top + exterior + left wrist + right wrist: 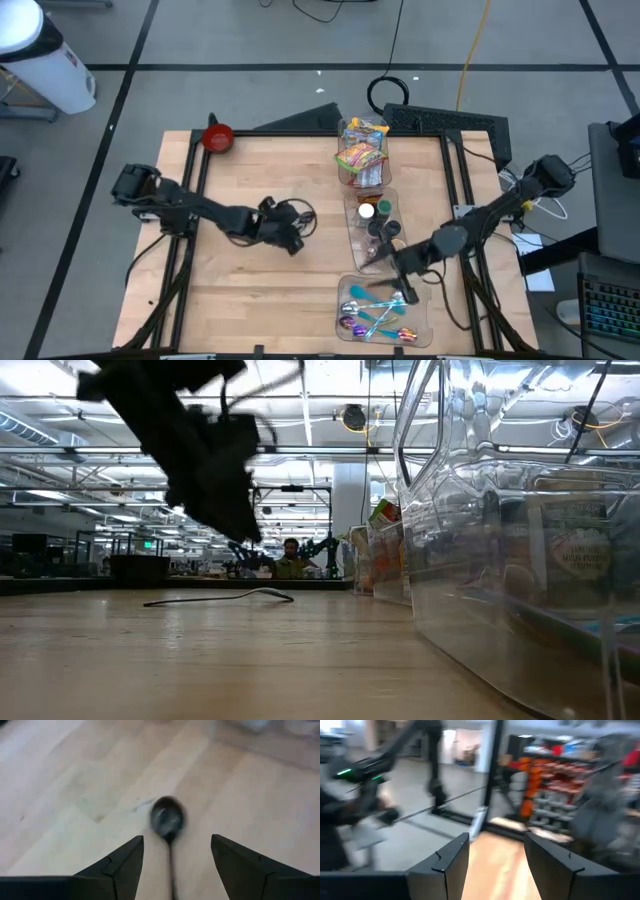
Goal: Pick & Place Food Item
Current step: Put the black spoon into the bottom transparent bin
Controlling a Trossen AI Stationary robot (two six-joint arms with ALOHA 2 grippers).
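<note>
A dark metal spoon (pixel 167 819) lies flat on the wooden table; in the low view it shows as a thin line (pixel 220 598). My left gripper (pixel 176 855) is open above it, one finger on either side of the spoon's handle, clear of the table in the low view (pixel 215 480); it is at the table's middle left (pixel 285 237). My right gripper (pixel 495 857) is open and empty, above the clear bins (pixel 402 268). Colourful snack packets (pixel 360 148) fill the far clear bin.
Three clear bins stand in a row right of the middle: snacks at the far end, bottles (pixel 378 225) in the middle, coloured spoons (pixel 380 312) nearest. A red bowl (pixel 218 138) sits at the far left corner. Bare wood (pixel 250 290) lies at the near left.
</note>
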